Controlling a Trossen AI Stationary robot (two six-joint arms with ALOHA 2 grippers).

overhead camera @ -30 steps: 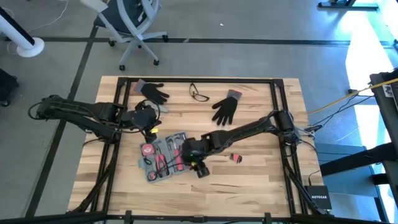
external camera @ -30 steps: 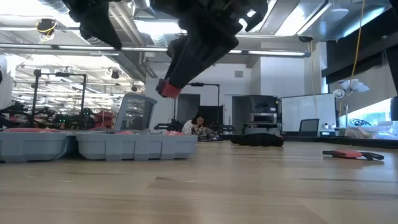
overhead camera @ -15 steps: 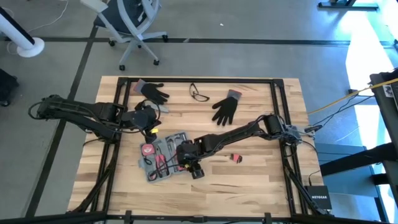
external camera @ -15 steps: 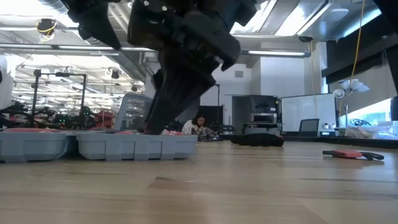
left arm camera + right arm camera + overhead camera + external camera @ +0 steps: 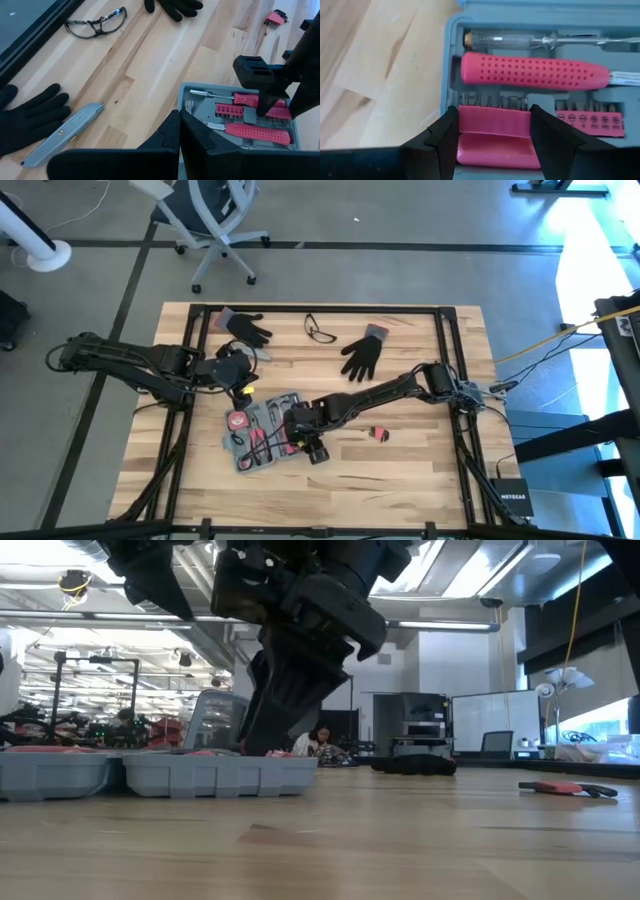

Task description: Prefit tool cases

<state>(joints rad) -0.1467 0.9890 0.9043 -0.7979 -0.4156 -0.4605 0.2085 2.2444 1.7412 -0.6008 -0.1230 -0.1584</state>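
One red plastic bit holder [image 5: 492, 135], a blocky strip with a row of metal bits along its far edge, sits pinched between the dark fingers of the right gripper [image 5: 492, 131], low inside the flat blue-grey plastic tool case [image 5: 262, 432] with rounded corners. Just beyond the fingertips in the tray lie a second red bit strip [image 5: 590, 122], then a red dimpled-handle screwdriver [image 5: 535, 71], then a clear-handled screwdriver [image 5: 520, 39], one of each. The case lies open on the wooden slatted table [image 5: 420, 470], directly under this gripper. It looks stiff but light, a thin moulded shell that would likely skate on the smooth wood if pushed sideways, so any press into a recess is best made straight down; to move the case itself, an outer rim wall seems the firmest place to pinch. The holder is hard and slick, so a grip across its flat sides, as now, suits it. To the side of the working gripper, past the case's edge, the left gripper [image 5: 179, 131] waits with its fingers pressed together, holding nothing. Farther out lie a small red-and-black tool [image 5: 379, 434], a grey metal utility knife [image 5: 62, 134], two black fabric gloves [image 5: 363, 354] [image 5: 243, 326], and one pair of clear safety glasses [image 5: 320, 331].
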